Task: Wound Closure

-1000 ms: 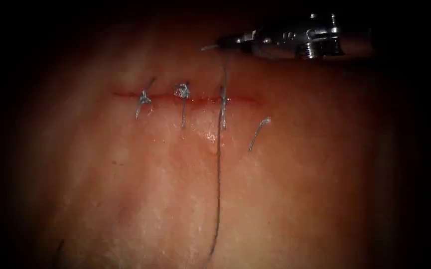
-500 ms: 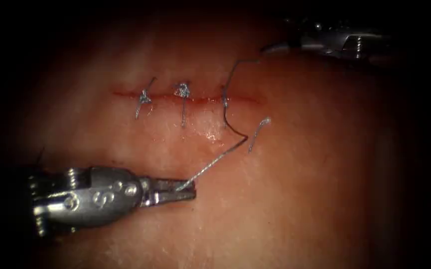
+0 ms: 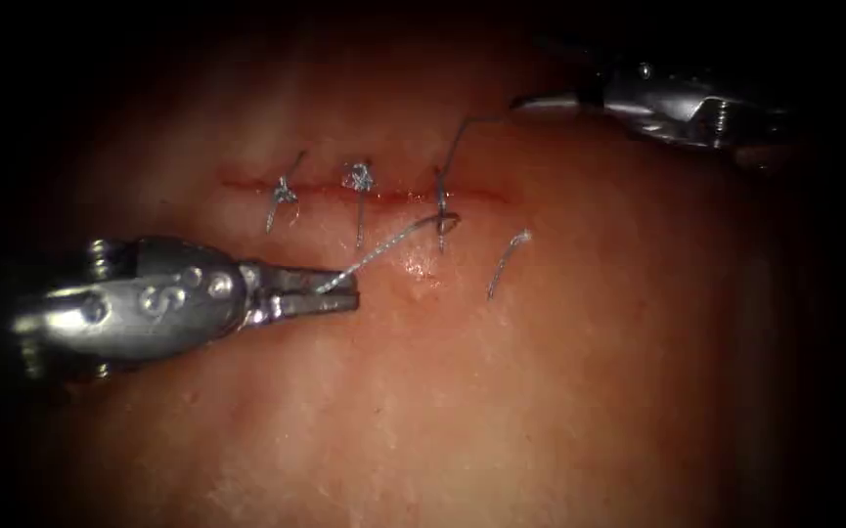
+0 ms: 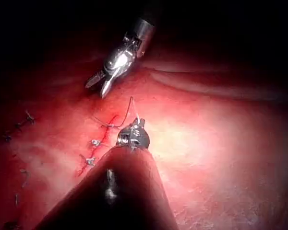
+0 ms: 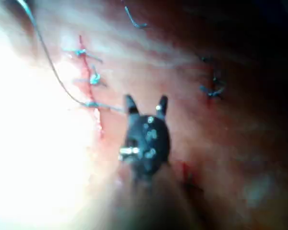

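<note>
The tissue (image 3: pixel 540 372) has a horizontal cut (image 3: pixel 481 196) with three stitches; the third stitch (image 3: pixel 439 207) is nearest its right end. My left tool (image 3: pixel 344 291) comes in below the cut from the left, jaws shut on the thread (image 3: pixel 383 250), which runs straight to that stitch. The thread's other end (image 3: pixel 457 142) rises from the stitch toward my right tool (image 3: pixel 530 101), above the cut's right end. In the right wrist view the right tool (image 5: pixel 145 101) has its jaws open with nothing between them. The left wrist view shows the left tool (image 4: pixel 138 122) and the right tool (image 4: pixel 100 85).
A loose cut piece of thread (image 3: pixel 506 262) lies on the tissue below the cut's right end. Two knotted stitches (image 3: pixel 284 188) (image 3: pixel 358 178) with short tails sit further left along the cut. Red fluid (image 3: pixel 413 269) glistens below the third stitch.
The left tool came in holding the thread and moved up, taking the slack loop out toward the third stitch. The right tool let go of the thread and drew back to the right.
</note>
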